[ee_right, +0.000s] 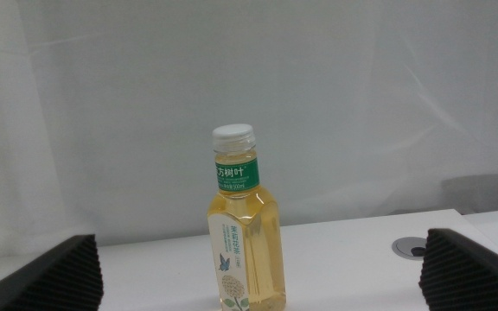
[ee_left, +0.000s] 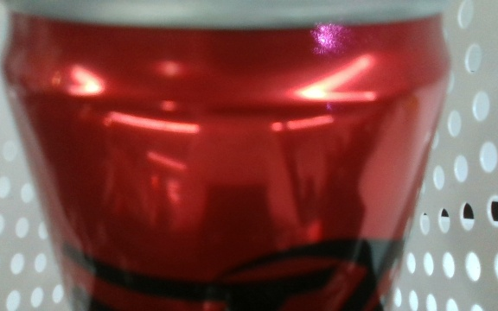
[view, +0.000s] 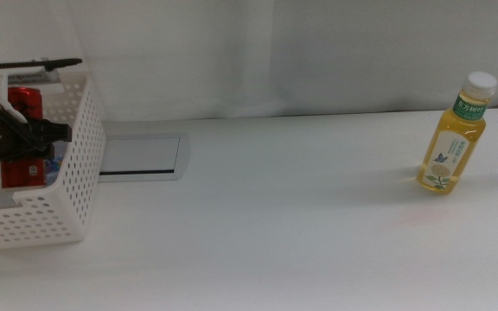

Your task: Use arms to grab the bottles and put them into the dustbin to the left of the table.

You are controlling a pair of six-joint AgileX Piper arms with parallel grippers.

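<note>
The slim red can (view: 24,100) hangs upright inside the white perforated dustbin (view: 59,207) at the table's left end. My left gripper (view: 20,134) reaches across the can's middle and is shut on it. In the left wrist view the red can (ee_left: 223,164) fills the picture and hides the jaws, with the dustbin's wall (ee_left: 478,155) behind it. The yellow tea bottle (view: 454,138), white cap and green label, stands alone at the far right. My right gripper (ee_right: 258,235) is open, its jaws wide apart, facing the tea bottle (ee_right: 242,250) from a short distance; this arm is out of the middle view.
A grey rectangular plate (view: 141,155) is set into the white table (view: 275,225) just right of the dustbin. A small round hole (ee_right: 413,248) sits in the tabletop near the tea bottle. A white curtain closes off the back.
</note>
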